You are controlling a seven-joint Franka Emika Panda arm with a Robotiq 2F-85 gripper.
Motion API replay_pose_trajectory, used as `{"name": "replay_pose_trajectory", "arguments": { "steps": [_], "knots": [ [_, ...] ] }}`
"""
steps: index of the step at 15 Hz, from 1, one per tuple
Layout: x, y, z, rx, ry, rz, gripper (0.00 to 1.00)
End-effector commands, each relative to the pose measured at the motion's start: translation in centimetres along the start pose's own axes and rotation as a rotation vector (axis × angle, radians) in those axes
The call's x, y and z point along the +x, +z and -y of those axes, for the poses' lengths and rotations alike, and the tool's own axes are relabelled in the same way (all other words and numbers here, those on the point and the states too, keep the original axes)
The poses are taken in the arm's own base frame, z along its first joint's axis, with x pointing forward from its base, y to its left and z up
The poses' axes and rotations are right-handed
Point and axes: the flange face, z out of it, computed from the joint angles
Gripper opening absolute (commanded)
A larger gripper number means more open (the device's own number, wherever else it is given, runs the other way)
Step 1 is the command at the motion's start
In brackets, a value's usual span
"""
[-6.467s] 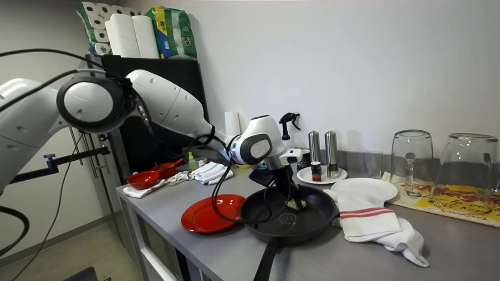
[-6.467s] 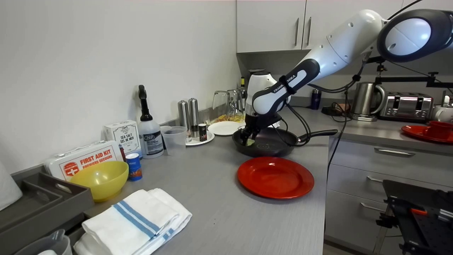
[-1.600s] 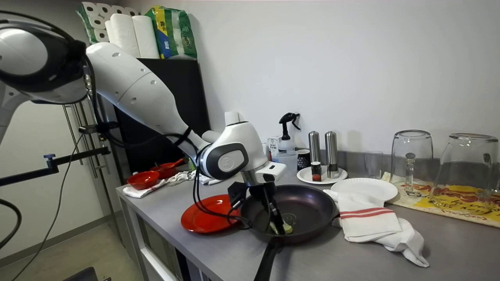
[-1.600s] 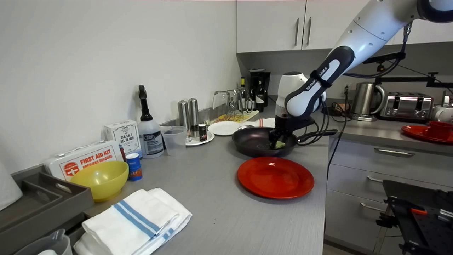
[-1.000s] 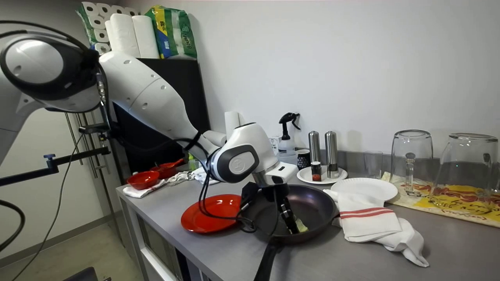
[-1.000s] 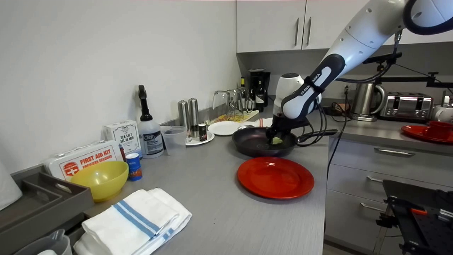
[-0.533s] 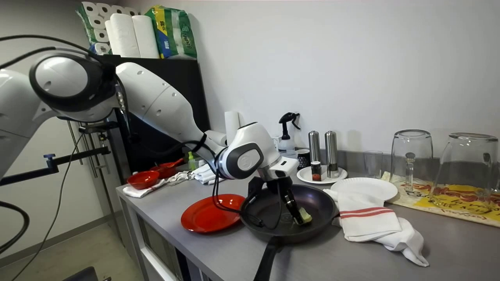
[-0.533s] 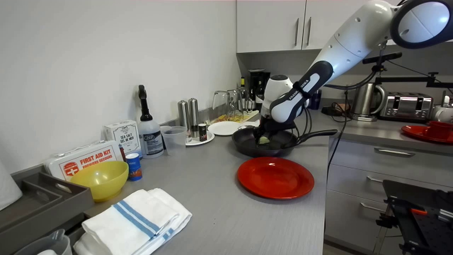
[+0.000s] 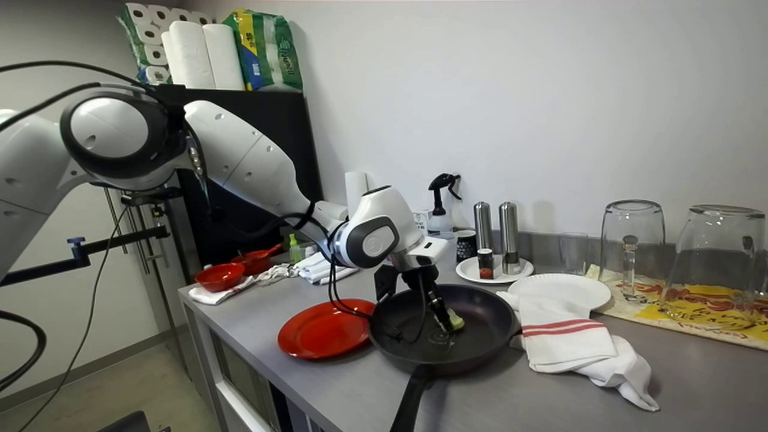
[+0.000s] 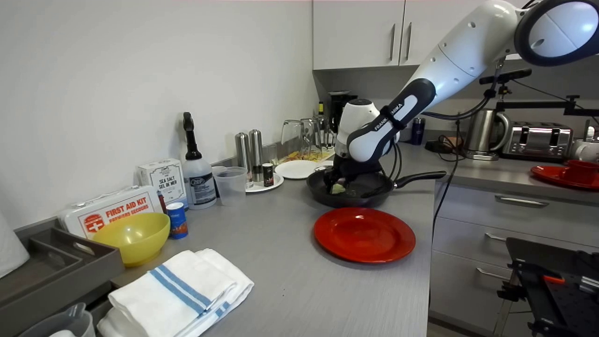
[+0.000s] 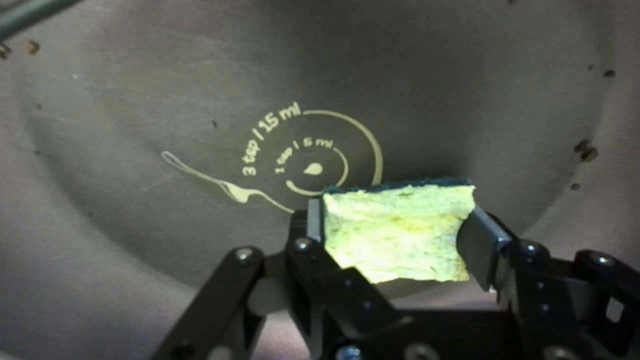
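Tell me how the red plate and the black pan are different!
The red plate is bright; the black pan is dark.
The black pan has a long handle; the red plate has none.
The black pan looks deeper; the red plate looks flatter.
The tool holds a sponge in the black pan, not over the red plate.
Both are round and sit on the gray counter.

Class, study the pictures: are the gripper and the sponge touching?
Touching. The wrist view shows the gripper squeezing the sponge, its fingers against opposite ends.
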Motion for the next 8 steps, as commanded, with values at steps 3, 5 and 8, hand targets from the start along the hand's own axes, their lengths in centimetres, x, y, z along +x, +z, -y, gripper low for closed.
{"name": "replay_pose_trajectory", "arguments": {
  "steps": [3, 5, 8],
  "knots": [
    [-2.1, 0.3, -1.1, 0.002, -0.067, 0.222, 0.39],
    [-2.4, 0.2, -2.0, -0.026, -0.083, 0.289, 0.39],
    [-2.5, 0.4, -3.9, -0.091, -0.092, 0.365, 0.39]
  ]
}}
